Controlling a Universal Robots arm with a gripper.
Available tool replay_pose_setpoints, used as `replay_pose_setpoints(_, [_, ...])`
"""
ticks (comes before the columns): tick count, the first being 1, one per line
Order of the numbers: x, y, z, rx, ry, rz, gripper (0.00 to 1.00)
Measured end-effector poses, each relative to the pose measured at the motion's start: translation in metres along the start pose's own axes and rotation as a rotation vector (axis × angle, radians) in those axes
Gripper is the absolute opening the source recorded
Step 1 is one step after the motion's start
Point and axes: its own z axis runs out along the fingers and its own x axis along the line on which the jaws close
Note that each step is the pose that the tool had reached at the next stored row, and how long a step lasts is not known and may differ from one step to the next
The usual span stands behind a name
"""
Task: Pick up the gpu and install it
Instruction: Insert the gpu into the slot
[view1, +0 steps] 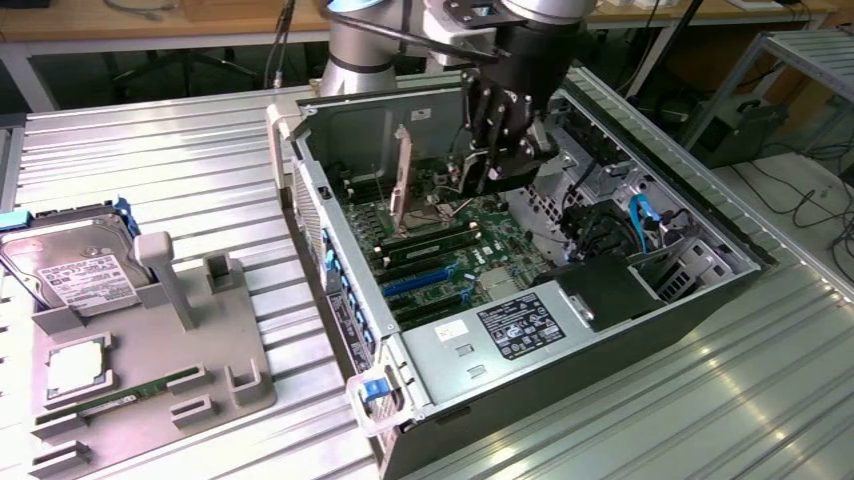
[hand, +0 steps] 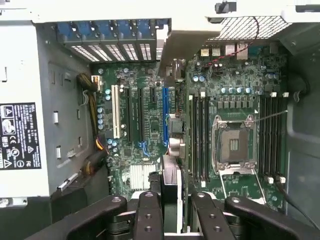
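My gripper (view1: 497, 150) reaches down into the open computer case (view1: 694, 235) and is shut on the gpu (view1: 505, 178), a thin dark card held on edge over the motherboard (view1: 447, 255). In the wrist view the gpu (hand: 174, 145) runs edge-on away from between my black fingers (hand: 150, 215). Its pale metal bracket (hand: 175, 47) points toward the case's rear slot openings. The card lies just beside the long blue slot (hand: 164, 115). Whether its lower edge touches the slot is hidden. My gripper (hand: 170, 202) sits directly over it.
The open CPU socket (hand: 234, 145) and memory slots (hand: 200, 135) flank the card. The power supply (view1: 514, 325) fills the case's near end. On the exterior view's left, a grey tray (view1: 234, 400) holds a hard drive (view1: 74, 265), a CPU (view1: 78, 365) and a memory stick (view1: 134, 390).
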Motion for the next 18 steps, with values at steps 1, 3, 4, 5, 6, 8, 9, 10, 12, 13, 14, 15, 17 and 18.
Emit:
replay_pose_setpoints(1, [-0.005,0.0002,0.0078,0.0001,0.0040,0.000,0.27])
replay_pose_setpoints(3, [-0.007,0.0109,0.0175,0.0001,0.0049,0.002,0.27])
replay_pose_setpoints(4, [-0.007,0.0124,0.0204,0.0002,0.0049,0.002,0.27])
replay_pose_setpoints(5, [-0.007,0.0139,0.0235,0.0002,0.0049,0.002,0.27])
replay_pose_setpoints(6, [-0.006,0.0164,0.0257,0.0002,0.0048,0.002,0.27])
replay_pose_setpoints(8, [-0.006,0.0201,0.0286,0.0001,0.0050,0.002,0.27])
replay_pose_setpoints(9, [-0.006,0.0211,0.0306,0.0002,0.0048,0.002,0.27])
replay_pose_setpoints(10, [-0.006,0.0212,0.0325,0.0002,0.0048,0.002,0.27])
replay_pose_setpoints(12, [-0.005,0.0212,0.0360,0.0002,0.0049,0.003,0.27])
replay_pose_setpoints(13, [-0.004,0.0212,0.0380,0.0002,0.0047,0.004,0.27])
replay_pose_setpoints(14, [-0.003,0.0212,0.0400,0.0002,0.0048,0.004,0.27])
replay_pose_setpoints(15, [-0.002,0.0212,0.0417,0.0002,0.0049,0.004,0.27])
replay_pose_setpoints(17, [-0.002,0.0220,0.0453,0.0002,0.0048,0.005,0.27])
replay_pose_setpoints(18, [-0.002,0.0233,0.0470,0.0002,0.0049,0.005,0.27])
